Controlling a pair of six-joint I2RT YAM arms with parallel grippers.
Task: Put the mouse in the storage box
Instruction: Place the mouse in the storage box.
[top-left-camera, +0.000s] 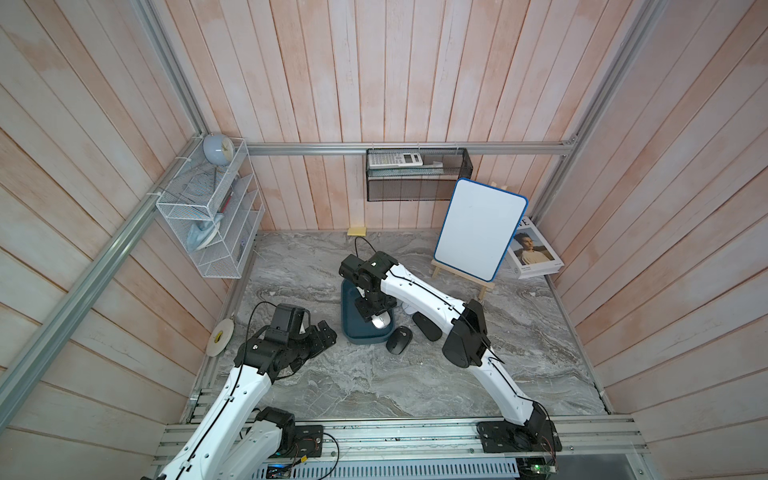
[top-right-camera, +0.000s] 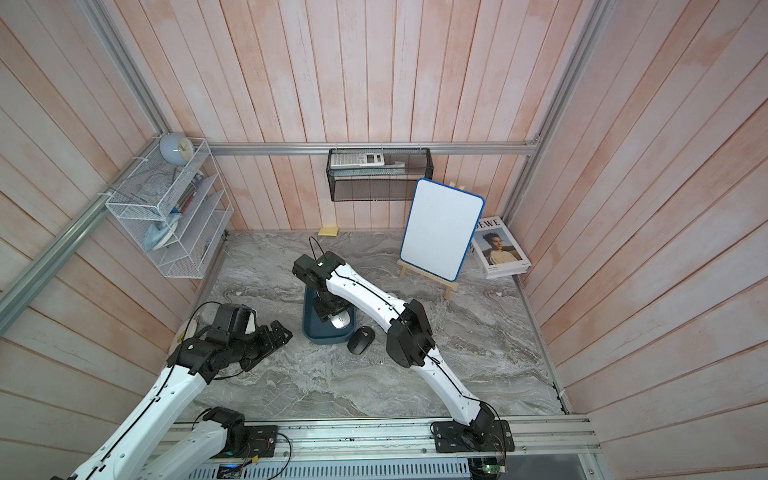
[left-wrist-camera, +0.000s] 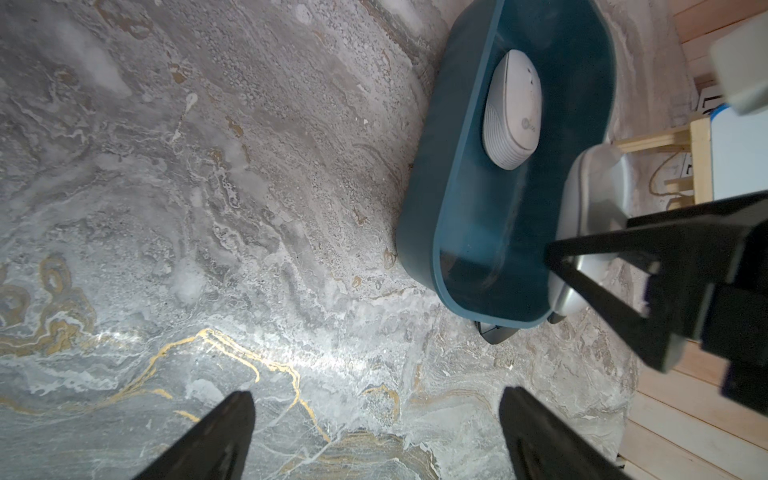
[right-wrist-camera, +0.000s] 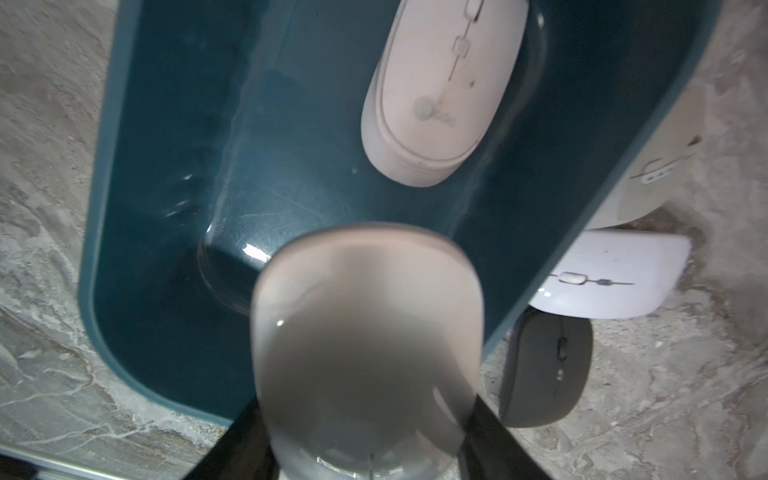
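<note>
1. Right wrist view: R gripper (right-wrist-camera: 365, 451) is clamped on silver mouse (right-wrist-camera: 365, 332), w/ 2 black fingers (right-wrist-camera: 245, 444) pressing its long sides.
2. Silver mouse hangs over storage box (right-wrist-camera: 99, 249), above the box's end nearest the robot base. In left wrist view it rides higher than the rim.
3. Long axis runs approx along the box's length. Gripped end shows a centre seam like a button split. Rounded free end points toward the box's far end. Close-up is blurred, so tilt can't be told.
4. 1 pale mouse (right-wrist-camera: 440, 95) lies flat on the box floor, further along, its long axis also approx w/ the box's length.
5. In both top views the box's long axis runs away from the robot base.
6. Outside, just beside the box's right wall: white mouse (right-wrist-camera: 611, 278) and dark grey mouse (right-wrist-camera: 544, 370), both on marble table (right-wrist-camera: 41, 124).
7. L gripper (left-wrist-camera: 374, 440) has its fingers spread wide, holding nothing, over bare table to the left of the box.
</note>
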